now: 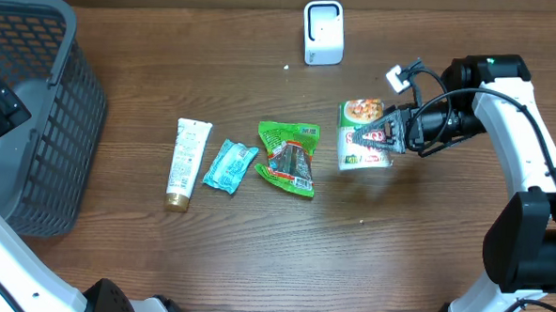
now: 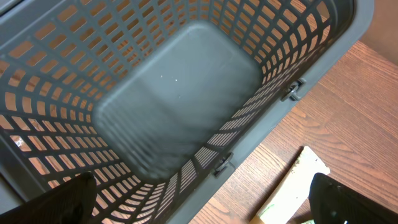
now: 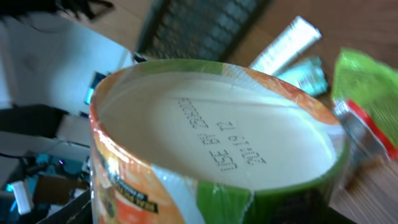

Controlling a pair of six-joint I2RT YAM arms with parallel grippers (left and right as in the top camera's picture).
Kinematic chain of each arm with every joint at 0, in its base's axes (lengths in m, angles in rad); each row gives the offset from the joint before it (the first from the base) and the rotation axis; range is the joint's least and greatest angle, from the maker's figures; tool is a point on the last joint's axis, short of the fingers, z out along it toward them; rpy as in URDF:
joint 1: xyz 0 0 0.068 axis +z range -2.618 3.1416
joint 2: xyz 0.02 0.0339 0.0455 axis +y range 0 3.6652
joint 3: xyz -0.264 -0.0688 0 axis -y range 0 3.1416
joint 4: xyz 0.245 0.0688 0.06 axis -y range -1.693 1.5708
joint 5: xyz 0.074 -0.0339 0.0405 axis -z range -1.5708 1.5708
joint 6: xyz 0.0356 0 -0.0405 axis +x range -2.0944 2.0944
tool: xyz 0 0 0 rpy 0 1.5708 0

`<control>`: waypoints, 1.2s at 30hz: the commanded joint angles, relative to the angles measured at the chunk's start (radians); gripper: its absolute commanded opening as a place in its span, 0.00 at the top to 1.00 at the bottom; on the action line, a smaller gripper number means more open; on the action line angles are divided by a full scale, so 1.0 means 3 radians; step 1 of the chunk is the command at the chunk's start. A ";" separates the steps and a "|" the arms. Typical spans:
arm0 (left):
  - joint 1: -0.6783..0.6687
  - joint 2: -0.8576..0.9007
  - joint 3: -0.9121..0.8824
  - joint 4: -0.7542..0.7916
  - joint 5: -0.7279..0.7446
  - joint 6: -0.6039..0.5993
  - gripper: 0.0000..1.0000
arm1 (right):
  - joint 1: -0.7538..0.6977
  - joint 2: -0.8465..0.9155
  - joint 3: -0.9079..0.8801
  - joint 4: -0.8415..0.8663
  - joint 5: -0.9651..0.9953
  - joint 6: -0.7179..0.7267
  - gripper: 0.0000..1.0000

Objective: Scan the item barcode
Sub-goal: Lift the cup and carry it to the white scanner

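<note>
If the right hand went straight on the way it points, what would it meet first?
Likely the grey basket, with the cup in the right hand leading; it would pass over the green snack packet.

**Setting: mock shop checkout on a robotics lab bench**

The wood-grain bench [image 1: 255, 258] carries retail props: a grey mesh shopping basket [image 1: 45, 118] at one end and a small white scanner [image 1: 323, 31] standing at the far edge. Packaged goods sit in a row between them — tube [image 1: 187, 161], teal packet [image 1: 230, 165], green bag [image 1: 290, 157] — with a printed noodle cup [image 1: 361, 160] beside them. A white robot arm [image 1: 528, 129] with exposed cabling reaches over the goods. In the right wrist view the background is a blurred clutter of dark gear, more workroom than sales floor.
</note>
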 commanded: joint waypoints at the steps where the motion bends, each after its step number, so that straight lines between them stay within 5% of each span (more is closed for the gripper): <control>1: -0.0001 -0.0023 0.0041 0.0011 0.0015 -0.0024 0.00 | -0.0010 -0.0041 0.0081 0.0000 -0.0792 -0.0169 0.34; 13: -0.0001 -0.0023 0.0041 0.0010 0.0015 -0.0024 0.00 | -0.0009 -0.0041 0.0507 0.0247 -0.0806 0.0200 0.33; 23: -0.0001 -0.0023 0.0041 0.0010 0.0015 -0.0024 0.00 | 0.0275 -0.0041 0.0664 0.2022 -0.0814 0.1568 0.30; 26: -0.0001 -0.0023 0.0041 0.0010 0.0015 -0.0024 0.00 | 0.0301 -0.0041 0.0670 0.2834 -0.0757 0.2333 0.30; 30: -0.0001 -0.0023 0.0041 0.0010 0.0015 -0.0024 0.00 | 0.0342 -0.0041 0.0670 0.3474 -0.0033 0.3067 0.30; 36: -0.0001 -0.0023 0.0041 0.0010 0.0015 -0.0024 0.00 | 0.0504 -0.0041 0.0670 0.3450 0.1752 0.3156 0.30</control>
